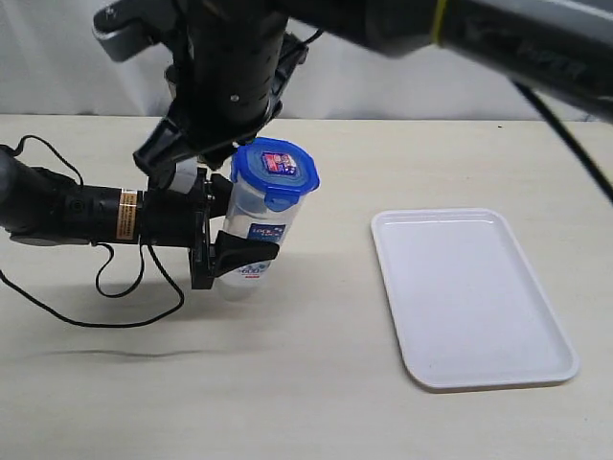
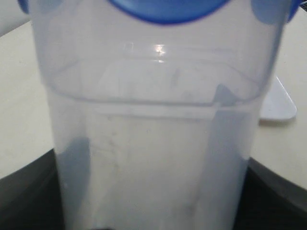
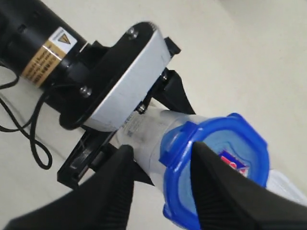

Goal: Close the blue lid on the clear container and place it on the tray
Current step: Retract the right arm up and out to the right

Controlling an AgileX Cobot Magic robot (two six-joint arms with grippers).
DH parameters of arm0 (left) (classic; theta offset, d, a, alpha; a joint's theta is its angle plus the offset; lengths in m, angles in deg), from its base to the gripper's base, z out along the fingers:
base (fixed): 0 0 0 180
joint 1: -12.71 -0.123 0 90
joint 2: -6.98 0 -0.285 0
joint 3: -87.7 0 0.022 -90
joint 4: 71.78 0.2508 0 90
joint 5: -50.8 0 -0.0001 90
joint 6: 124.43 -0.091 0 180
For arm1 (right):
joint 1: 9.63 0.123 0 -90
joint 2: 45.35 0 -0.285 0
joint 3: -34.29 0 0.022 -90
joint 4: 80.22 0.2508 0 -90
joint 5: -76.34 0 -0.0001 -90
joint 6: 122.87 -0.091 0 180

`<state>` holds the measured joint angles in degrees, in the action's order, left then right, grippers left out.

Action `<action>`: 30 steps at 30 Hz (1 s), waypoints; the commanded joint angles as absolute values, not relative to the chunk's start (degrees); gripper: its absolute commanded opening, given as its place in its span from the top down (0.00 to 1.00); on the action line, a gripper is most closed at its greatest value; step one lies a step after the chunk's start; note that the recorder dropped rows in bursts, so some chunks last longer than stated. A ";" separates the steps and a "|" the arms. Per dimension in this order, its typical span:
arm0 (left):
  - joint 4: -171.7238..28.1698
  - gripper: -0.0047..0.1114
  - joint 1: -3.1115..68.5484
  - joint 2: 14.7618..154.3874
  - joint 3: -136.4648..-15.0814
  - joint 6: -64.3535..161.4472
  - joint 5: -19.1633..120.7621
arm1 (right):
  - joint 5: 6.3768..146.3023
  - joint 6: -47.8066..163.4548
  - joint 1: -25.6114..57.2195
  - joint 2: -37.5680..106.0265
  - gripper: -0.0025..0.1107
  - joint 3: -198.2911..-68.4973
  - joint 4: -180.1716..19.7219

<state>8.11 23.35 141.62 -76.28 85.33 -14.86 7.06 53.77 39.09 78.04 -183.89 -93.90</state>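
Jaws of the left gripper (image 1: 237, 255) are closed on the lower half of the clear container (image 1: 251, 216), which is held tilted over the left part of the table (image 1: 316, 402), its top leaning toward the tray (image 1: 474, 297). Jaws of the right gripper (image 3: 163, 148) are spread above the blue lid (image 1: 276, 168), and an edge of the lid is seen in the gap between them; whether either finger touches it cannot be told. The lid is seated on the container's mouth, but it cannot be made out whether every flap is snapped down. The far finger of the left gripper is hidden behind the container in the exterior view, and the container's base shows below the near finger, but contact with the table cannot be judged. The right arm is cut off by the upper edge of that view. The left wrist view is filled by the blurred container wall, with only the lid's edge and one tray corner shown. The print on the label (image 1: 265, 232) can be read only in part. One container, one lid, one tray and two grippers are counted; the white tray lies flat, well apart to the right.
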 commanded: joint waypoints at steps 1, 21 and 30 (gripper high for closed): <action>6.79 0.96 23.37 140.58 -76.56 84.56 -17.26 | 6.38 54.93 38.18 72.14 0.64 -183.50 -94.00; 5.40 0.96 23.37 140.58 -76.56 82.41 -19.16 | 47.91 52.74 37.92 24.71 0.94 -134.78 -94.80; 5.30 0.96 23.37 140.58 -76.56 82.41 -19.16 | 63.85 52.33 37.92 4.59 0.94 -115.16 -94.80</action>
